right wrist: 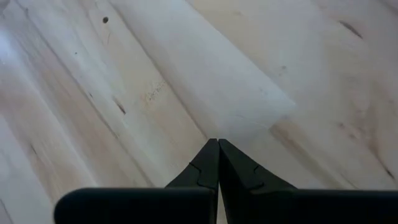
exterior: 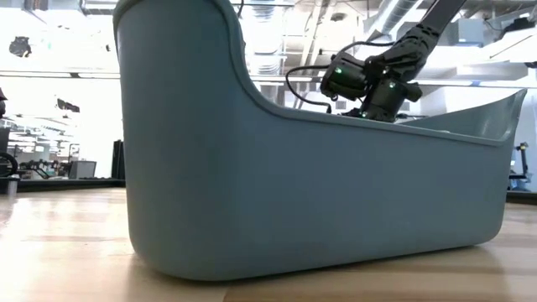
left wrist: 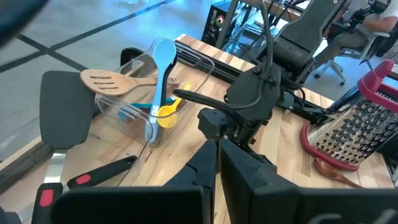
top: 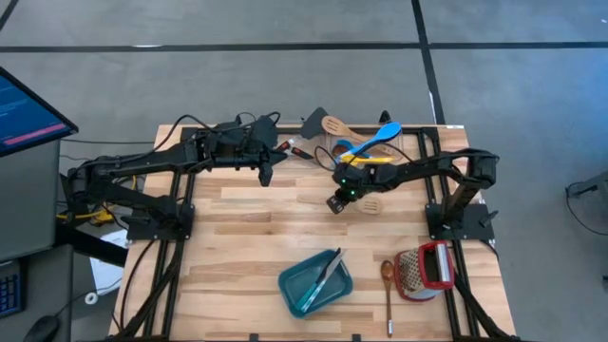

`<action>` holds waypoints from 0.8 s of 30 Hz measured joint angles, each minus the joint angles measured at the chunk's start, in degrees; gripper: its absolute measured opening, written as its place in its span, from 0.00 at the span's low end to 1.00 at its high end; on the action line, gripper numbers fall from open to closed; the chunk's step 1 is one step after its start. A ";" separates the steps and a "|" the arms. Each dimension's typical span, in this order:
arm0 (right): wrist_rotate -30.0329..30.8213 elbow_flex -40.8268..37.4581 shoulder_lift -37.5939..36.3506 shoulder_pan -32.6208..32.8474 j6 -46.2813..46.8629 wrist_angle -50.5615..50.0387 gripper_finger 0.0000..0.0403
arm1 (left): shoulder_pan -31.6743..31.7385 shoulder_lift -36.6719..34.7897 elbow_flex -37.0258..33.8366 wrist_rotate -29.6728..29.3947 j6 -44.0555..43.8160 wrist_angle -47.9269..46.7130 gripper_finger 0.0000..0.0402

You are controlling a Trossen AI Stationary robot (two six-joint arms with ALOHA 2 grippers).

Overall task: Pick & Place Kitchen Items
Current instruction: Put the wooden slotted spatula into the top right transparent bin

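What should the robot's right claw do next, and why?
Probably open, then dip toward the wooden spatula lying right beside it. The right gripper is shut and empty over bare table, so it can't grab anything yet. The left gripper waits shut near the back edge.

Both arms matte black, tubular links, blocky joint housings. Black cables loop loose along the left arm (top: 142,171) and off the right arm (top: 432,171) wrist. Green LEDs lit on the right wrist housing. Fingers (right wrist: 208,165) dark, wedge-shaped, tapering to points.
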 joint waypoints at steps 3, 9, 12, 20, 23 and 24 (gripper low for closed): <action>1.19 0.00 -0.34 0.16 0.84 -0.13 0.00 | 0.00 0.00 0.00 0.00 0.01 0.00 0.02; 2.11 0.04 -6.55 -0.50 2.09 -1.69 0.00 | 0.00 0.00 0.00 0.02 0.01 -0.02 0.02; 1.01 0.07 -9.84 -0.95 3.85 -6.31 0.00 | 0.00 0.00 0.00 0.06 -0.01 -0.02 0.02; 0.94 0.07 -15.64 1.63 9.28 -24.07 0.00 | 0.00 0.00 0.00 0.17 0.00 -0.04 0.02; 1.54 0.07 -16.55 2.78 10.02 -28.59 0.00 | 0.00 0.00 0.00 0.15 -0.01 -0.04 0.02; 2.16 0.07 -16.70 3.13 10.10 -29.81 0.00 | 0.00 0.00 0.00 0.14 0.00 -0.04 0.02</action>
